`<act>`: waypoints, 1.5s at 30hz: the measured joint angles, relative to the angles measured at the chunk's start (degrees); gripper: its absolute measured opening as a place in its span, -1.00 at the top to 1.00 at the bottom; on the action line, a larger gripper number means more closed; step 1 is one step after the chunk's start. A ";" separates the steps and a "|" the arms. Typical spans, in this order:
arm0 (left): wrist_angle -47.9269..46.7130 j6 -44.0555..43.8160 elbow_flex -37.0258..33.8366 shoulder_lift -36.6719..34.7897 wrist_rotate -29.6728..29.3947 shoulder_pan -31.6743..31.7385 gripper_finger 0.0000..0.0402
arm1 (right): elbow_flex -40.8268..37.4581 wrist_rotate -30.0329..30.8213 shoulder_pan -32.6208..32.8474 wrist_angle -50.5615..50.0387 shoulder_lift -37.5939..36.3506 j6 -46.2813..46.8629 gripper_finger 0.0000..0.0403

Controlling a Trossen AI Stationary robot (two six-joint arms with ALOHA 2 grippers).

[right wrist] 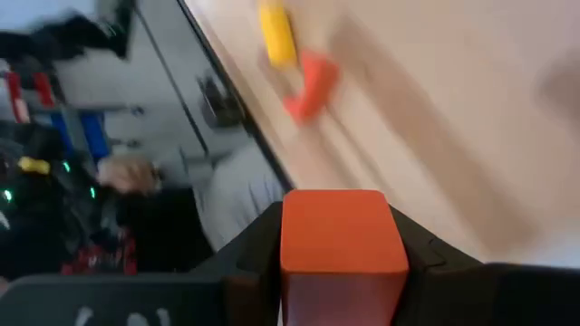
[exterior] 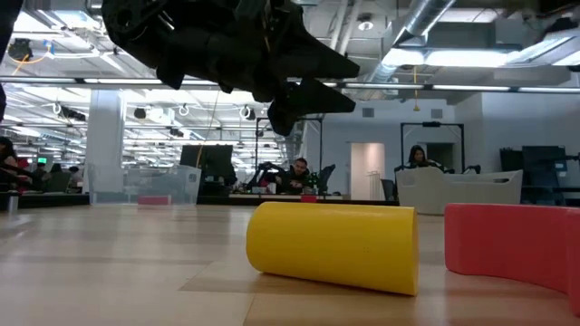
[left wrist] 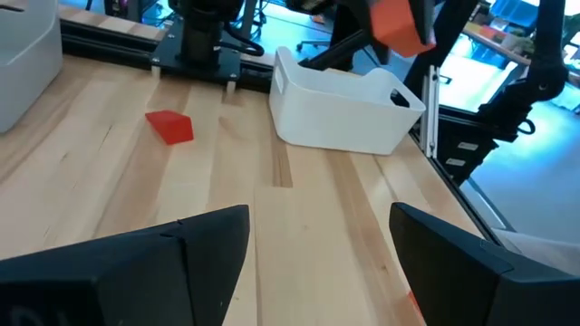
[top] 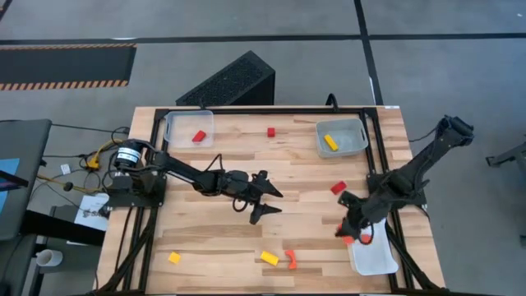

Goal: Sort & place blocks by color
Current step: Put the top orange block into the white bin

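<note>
My right gripper [top: 355, 236] is shut on an orange block [right wrist: 343, 237] just left of the near-right tray [top: 376, 259]; the left wrist view also catches that block [left wrist: 401, 23] in the air. My left gripper [top: 274, 201] stands open over the table's middle, nothing between its fingers. A red block [top: 338, 187] lies flat on the table between the two grippers. A yellow bar [top: 269, 258] and an orange curved piece [top: 291, 260] lie near the front edge, with a yellow cube [top: 174, 257] at the front left. My right gripper pinches the orange block between its two fingers, one on each of two opposite sides [right wrist: 292, 243]. The fingers slant down toward the table. The block is lifted clear of the table, beside the near-right tray's left edge.
A tray [top: 182, 122] at the far left holds a red block [top: 198, 136]. A tray [top: 355, 131] at the far right holds a yellow block [top: 330, 141]. A loose red block [top: 270, 131] lies near the far edge. Black rails frame the table.
</note>
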 joint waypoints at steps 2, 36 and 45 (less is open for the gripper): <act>-0.02 -0.67 0.01 0.00 0.63 0.03 -0.26 | 0.94 -2.60 1.72 -1.40 0.95 3.68 0.32; 2.08 -5.64 0.02 0.00 4.03 -0.68 -0.26 | 4.78 -9.80 12.06 -17.71 20.60 24.48 0.27; 2.12 -5.85 0.02 0.00 4.01 -0.85 -0.26 | 4.78 -10.95 12.47 -17.60 21.80 24.51 0.21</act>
